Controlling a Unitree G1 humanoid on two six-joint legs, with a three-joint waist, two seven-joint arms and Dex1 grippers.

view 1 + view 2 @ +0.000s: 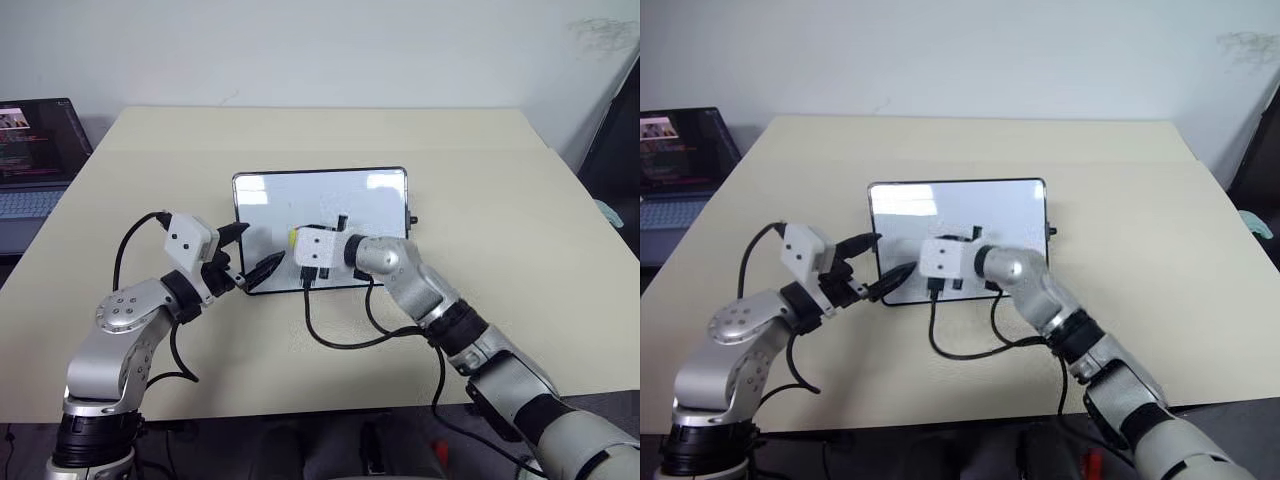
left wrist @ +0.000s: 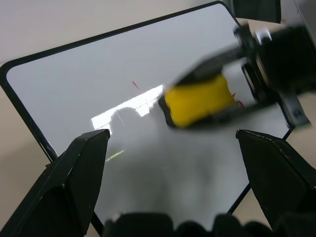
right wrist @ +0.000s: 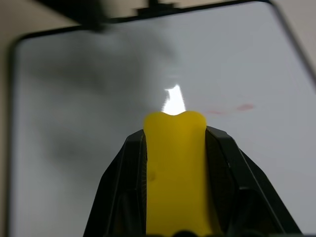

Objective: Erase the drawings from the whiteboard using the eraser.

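1. Two black-fingered grippers in front of one rectangular glossy whiteboard (image 1: 325, 205) with a thin black frame, standing upright near the middle of a pale beige table (image 1: 500, 220).
2. Clamped between the fingers of the right gripper (image 3: 174, 148): a small yellow block eraser (image 3: 174, 168), its rounded end poking out past the fingertips toward the white surface.
3. Seen from the head cameras, right gripper (image 1: 297, 238) in front of the board's lower-left part, just a sliver of yellow showing beside the white wrist housing; contact with the surface impossible to confirm.
4. Left gripper (image 1: 252, 252) spread wide at the board's lower-left corner, one finger above the edge and one along the lower frame, nothing between them.
5. From the left wrist camera, both dark fingers (image 2: 79, 173) far apart, with the eraser (image 2: 197, 101) and the other gripper's jaws blurred over the board beyond them.
6. Faint red marker drawings (image 3: 232, 108) left on the white surface just beside the eraser tip, smeared and pale; a thin red stroke (image 2: 136, 87) also visible from the left wrist camera. Digits not readable.
7. Small black knob (image 1: 414, 220) on the board's right short side.
8. Open dark laptop (image 1: 35, 140) with a lit screen at the far left, off the table's edge, well apart from the board.
9. Black cables (image 1: 340, 335) looping from the right wrist across the table in front of the board.
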